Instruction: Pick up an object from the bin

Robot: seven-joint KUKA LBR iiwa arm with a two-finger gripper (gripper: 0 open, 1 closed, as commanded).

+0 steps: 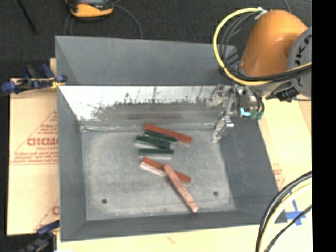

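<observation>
Several slim sticks lie on the floor of the grey metal bin point(71, 140), grouped about its middle.

Back group:
- A red-orange flat stick point(169, 133) lies at a slant. Its right end is the nearest thing to the gripper.
- Three dark green sticks point(155, 141) lie against its front side, one just behind another.

Front group, near the first but apart from it:
- A salmon-red stick point(151, 165) lies slanted.
- A long pink stick point(182, 192) lies across its right part and runs toward the front right of the floor.

Bare metal floor lies between the gripper and both groups.

Arm: it enters from the view's right, above the bin's back right corner. A rounded orange cover point(270, 41) sits on the wrist, ringed by looped yellow and black cables point(219, 41).

The metal gripper point(219, 131) hangs down from below the cover. It points at the back right corner of the floor, close to where the back wall meets the right slope. Whether it touches the floor cannot be told.

Pincer: the view does not settle whether it is spread or pressed together. It stands to the right of the red-orange stick's end, apart from it and over bare floor rather than over any stick.
</observation>
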